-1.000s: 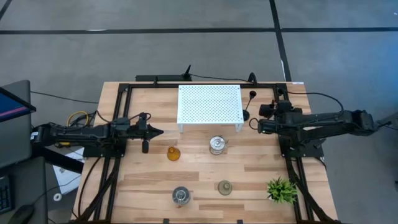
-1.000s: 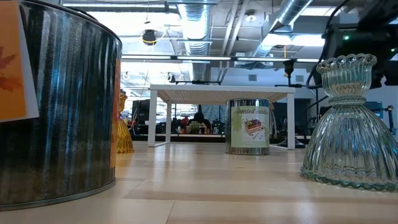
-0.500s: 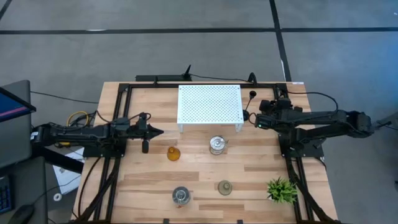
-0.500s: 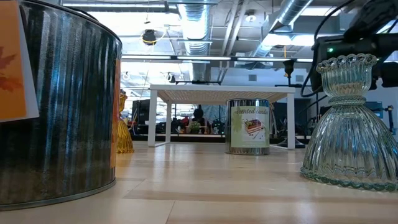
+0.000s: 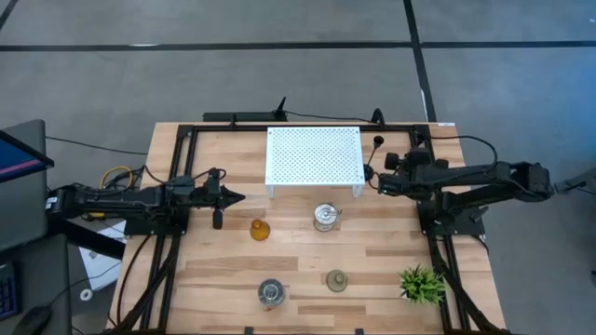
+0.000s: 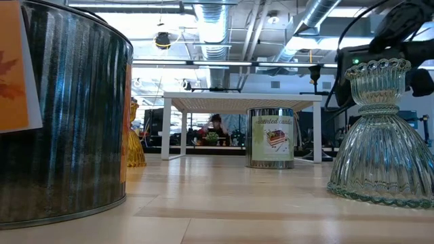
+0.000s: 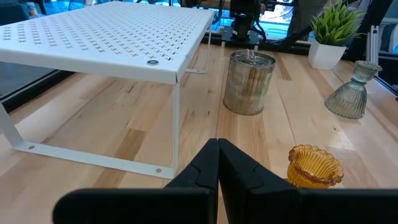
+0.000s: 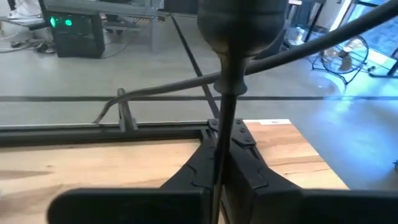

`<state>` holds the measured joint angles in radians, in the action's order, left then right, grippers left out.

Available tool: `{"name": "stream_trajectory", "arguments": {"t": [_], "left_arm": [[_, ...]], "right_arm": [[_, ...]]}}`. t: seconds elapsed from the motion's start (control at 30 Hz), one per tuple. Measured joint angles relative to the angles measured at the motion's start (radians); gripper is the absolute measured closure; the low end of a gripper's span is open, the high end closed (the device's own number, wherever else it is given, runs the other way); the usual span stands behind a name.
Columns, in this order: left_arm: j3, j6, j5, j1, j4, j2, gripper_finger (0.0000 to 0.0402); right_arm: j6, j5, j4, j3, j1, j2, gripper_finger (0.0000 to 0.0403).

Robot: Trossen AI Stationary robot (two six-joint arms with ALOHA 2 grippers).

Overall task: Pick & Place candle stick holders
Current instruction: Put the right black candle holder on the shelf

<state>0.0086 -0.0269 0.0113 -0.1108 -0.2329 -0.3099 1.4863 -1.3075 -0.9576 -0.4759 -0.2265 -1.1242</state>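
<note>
A black thin-stemmed candle stick holder stands on its round base just right of the white perforated stand. My right gripper is shut on another black holder's stem; the right wrist view shows the cup above the fingers. My left gripper waits shut at the table's left, level and touching nothing. An amber holder, a silvery tin, a second tin and a grey-green glass holder stand on the table. My right gripper pinches the other black holder's thin stem between its two fingers, below the cup. The fingers come nearly level from the table's right side and lie across the stem. The held one is upright; my fingers hide its base in the wrist view.
A spiky green plant sits at the near right corner. A thin dark upright piece stands beside my left arm. Black frame rails run along the table's sides. Bare wood lies between the tins and the right rail.
My right gripper has moved a little toward the table's left, holding another black holder, clear of the one beside the white stand. That one stands where it was.
</note>
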Motion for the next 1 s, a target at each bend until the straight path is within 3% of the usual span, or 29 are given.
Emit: {"name": "stream_trajectory", "arguments": {"t": [0.23,0.37,1.0], "left_arm": [[0.0,0.0,0.0,0.0,-0.002,0.0,0.0396],[0.0,0.0,0.0,0.0,-0.005,0.0,0.0396],[0.0,0.0,0.0,0.0,-0.011,0.0,0.0396]], "right_arm": [[-0.004,0.009,-0.029,-0.028,0.077,0.04,0.0396],[-0.09,0.005,-0.033,-0.076,0.118,0.07,0.0399],[-0.874,-0.186,-0.027,-0.509,0.058,0.166,0.0402]]}}
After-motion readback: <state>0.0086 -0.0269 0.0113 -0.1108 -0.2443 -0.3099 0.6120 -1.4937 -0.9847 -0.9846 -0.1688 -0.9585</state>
